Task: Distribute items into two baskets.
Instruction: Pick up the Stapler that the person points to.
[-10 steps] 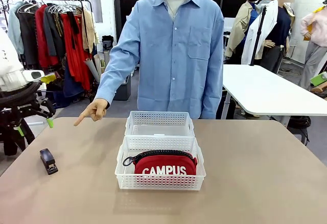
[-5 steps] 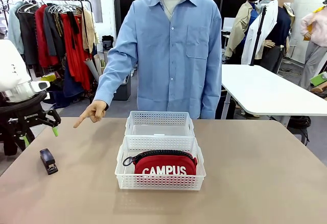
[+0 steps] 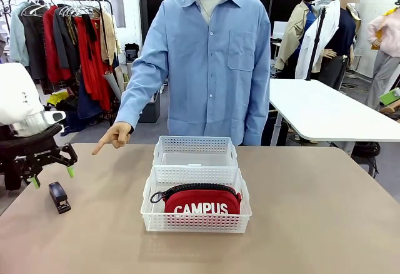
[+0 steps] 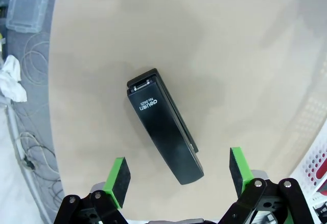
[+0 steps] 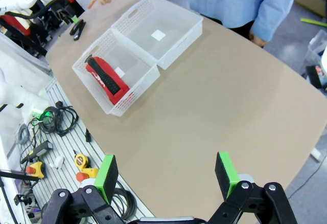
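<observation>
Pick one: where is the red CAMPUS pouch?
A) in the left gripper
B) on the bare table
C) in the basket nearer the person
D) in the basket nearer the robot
D: the red pouch sits inside the near basket, in front of the far basket.

Red CAMPUS pouch (image 3: 201, 202) stands on edge, zipper up, inside the near white basket (image 3: 147, 206). The far basket (image 3: 195, 141) butts right behind it. The black stapler (image 3: 59, 197) lies flat on the worktop (image 3: 312, 211), well left.
</observation>
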